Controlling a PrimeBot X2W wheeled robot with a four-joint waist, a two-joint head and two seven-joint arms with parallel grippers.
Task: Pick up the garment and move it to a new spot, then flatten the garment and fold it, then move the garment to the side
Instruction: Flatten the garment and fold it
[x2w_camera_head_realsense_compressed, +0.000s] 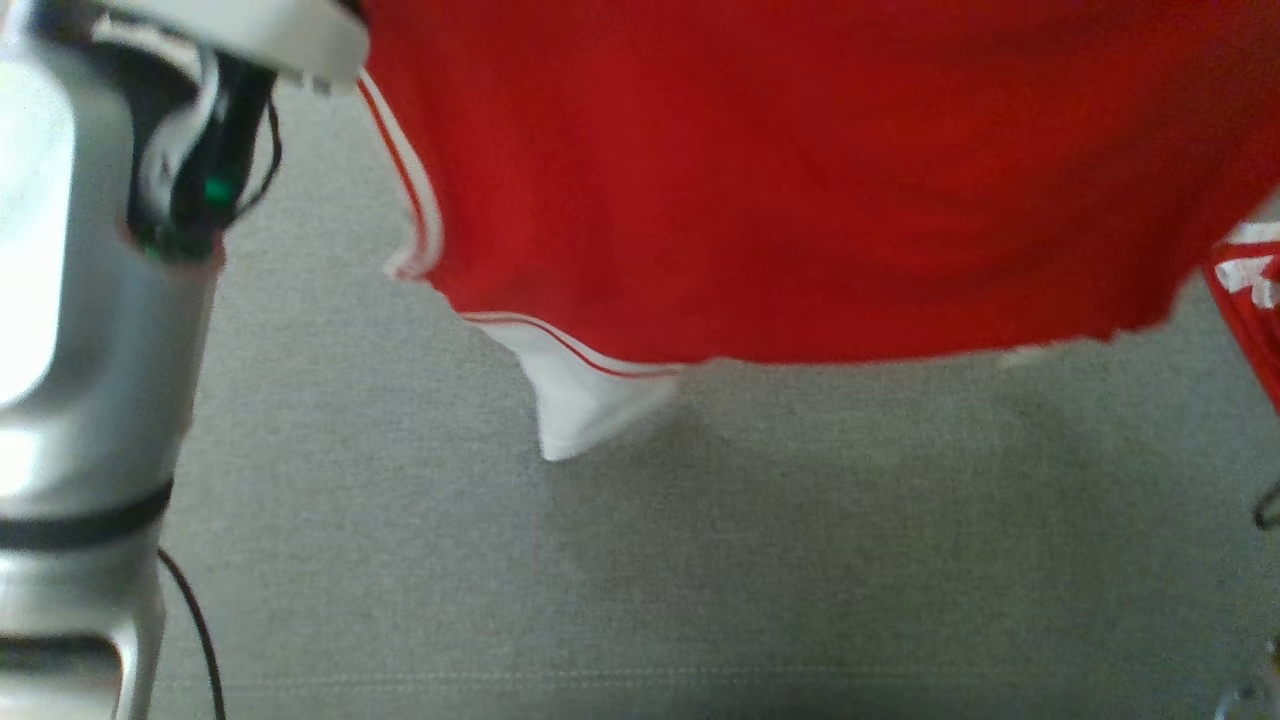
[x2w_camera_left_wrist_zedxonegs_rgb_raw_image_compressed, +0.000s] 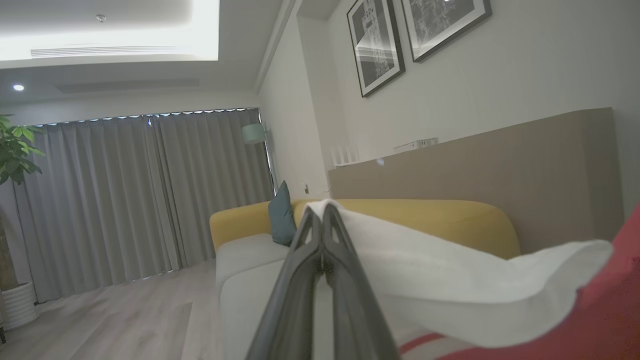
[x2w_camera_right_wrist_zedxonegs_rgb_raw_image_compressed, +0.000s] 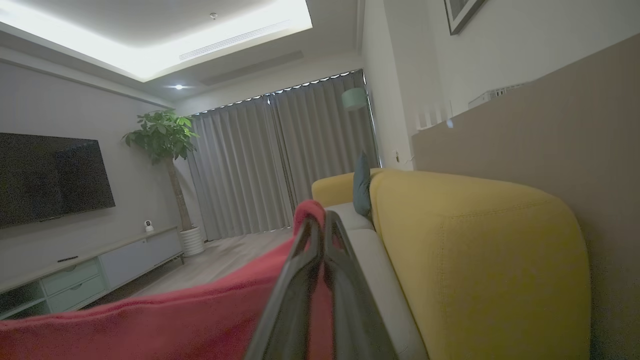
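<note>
The garment is red with white trim and thin striped edging. It hangs spread across the top of the head view above a grey sofa seat, a white sleeve end dangling lowest. In the left wrist view my left gripper is shut on a white fold of the garment, which drapes off to the right into red cloth. My right gripper is shut on a red edge of the garment, which sags away to the left.
My pale left forearm with a dark cable stands at the left of the head view. A yellow sofa back with a teal cushion, a tan panel, curtains, a TV, a low cabinet and a potted plant surround the spot.
</note>
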